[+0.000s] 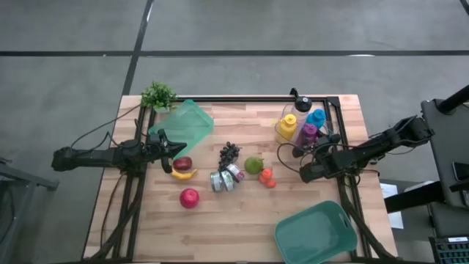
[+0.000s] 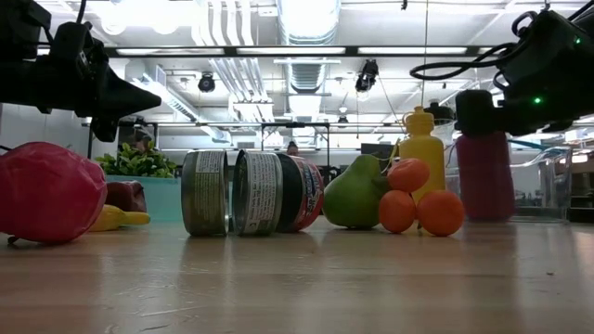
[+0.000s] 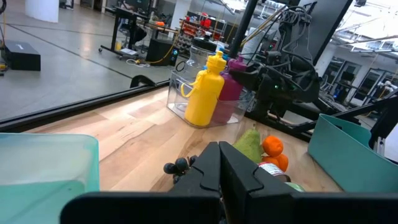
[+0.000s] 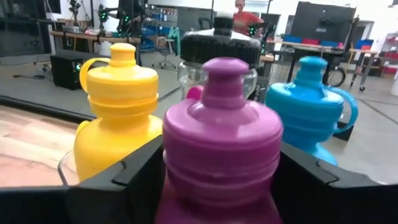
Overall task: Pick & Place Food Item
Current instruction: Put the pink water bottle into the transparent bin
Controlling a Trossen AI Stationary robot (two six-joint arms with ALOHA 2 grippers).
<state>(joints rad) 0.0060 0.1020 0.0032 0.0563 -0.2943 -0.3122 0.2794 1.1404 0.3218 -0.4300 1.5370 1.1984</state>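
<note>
At tabletop's right edge, right pincer brackets purple bottle, fingers partly spread, grip uncertain. Left pincer closed, empty, above banana. Best retreat squarely, avoiding yellow bottle.

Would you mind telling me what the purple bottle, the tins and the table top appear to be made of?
Purple bottle: likely moulded plastic, with an opaque, smooth, slightly glossy cap and stepped ridges. Tins: probably metal, going by the ribbed silvery ends and rims, with printed paper-like labels. Table top: wood, seemingly butcher-block, showing pale glued strips with visible grain and a satin sheen.
</note>
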